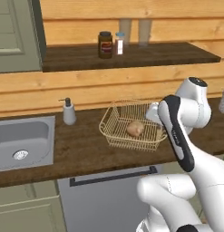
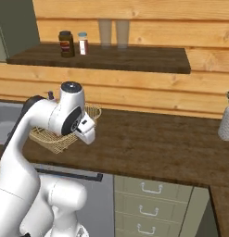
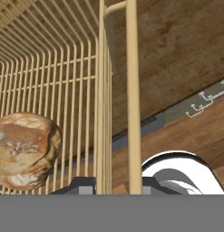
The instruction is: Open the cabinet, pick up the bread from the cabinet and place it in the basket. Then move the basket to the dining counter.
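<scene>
Here the basket (image 1: 131, 124) is held in the air above the wooden worktop (image 1: 86, 145), between its rear and front edges and to the right of the steel sink (image 1: 22, 142). The bread (image 1: 135, 128) lies inside the basket, on its mesh floor. In the left base view the arm's forearm covers the basket's right end, so the gripper itself is hidden there. In the right base view the arm's wrist joint covers most of the basket (image 2: 90, 111); only its rim and part of its mesh show, and the bread is concealed.

In the hand view the gripper (image 3: 114, 186) straddles the basket's rim wire (image 3: 133, 90), with one dark fingertip on each side of the wire at the bottom of the picture. The fingertips are cut off by the lower band, so whether they press the wire or stand slightly apart from it cannot be told. The bread (image 3: 25, 152) appears at the left, partly cut by the picture's edge, in front of the mesh floor.

A soap dispenser (image 1: 68, 112) stands near the rear edge of the worktop, beside the sink. The cabinet door (image 1: 16, 36) is cut off at the upper left corner.
</scene>
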Controlling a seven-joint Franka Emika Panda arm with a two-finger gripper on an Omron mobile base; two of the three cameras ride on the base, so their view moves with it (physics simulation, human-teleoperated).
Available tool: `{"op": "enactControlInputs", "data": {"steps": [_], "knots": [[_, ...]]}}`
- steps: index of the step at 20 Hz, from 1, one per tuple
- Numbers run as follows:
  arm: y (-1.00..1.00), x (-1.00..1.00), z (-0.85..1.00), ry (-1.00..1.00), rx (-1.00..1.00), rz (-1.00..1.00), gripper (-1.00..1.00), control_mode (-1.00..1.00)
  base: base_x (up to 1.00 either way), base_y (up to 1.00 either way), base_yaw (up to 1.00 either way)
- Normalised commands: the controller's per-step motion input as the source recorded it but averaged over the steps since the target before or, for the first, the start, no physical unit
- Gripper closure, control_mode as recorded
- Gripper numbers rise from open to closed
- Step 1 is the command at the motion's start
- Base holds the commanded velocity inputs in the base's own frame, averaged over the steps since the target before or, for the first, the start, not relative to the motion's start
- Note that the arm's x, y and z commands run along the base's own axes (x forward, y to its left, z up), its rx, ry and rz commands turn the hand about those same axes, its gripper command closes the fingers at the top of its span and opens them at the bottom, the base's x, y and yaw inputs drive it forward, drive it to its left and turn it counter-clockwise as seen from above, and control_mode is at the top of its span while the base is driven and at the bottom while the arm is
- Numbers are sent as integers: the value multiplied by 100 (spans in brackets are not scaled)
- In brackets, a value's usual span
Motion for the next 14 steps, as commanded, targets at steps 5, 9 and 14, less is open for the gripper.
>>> {"op": "enactControlInputs", "data": {"steps": [5,9,14], "knots": [[0,0,0,0,0,0,100,100,-100,54,17],[0,0,0,0,0,0,100,100,-75,73,52],[0,0,0,0,0,0,100,100,-63,78,68]]}}
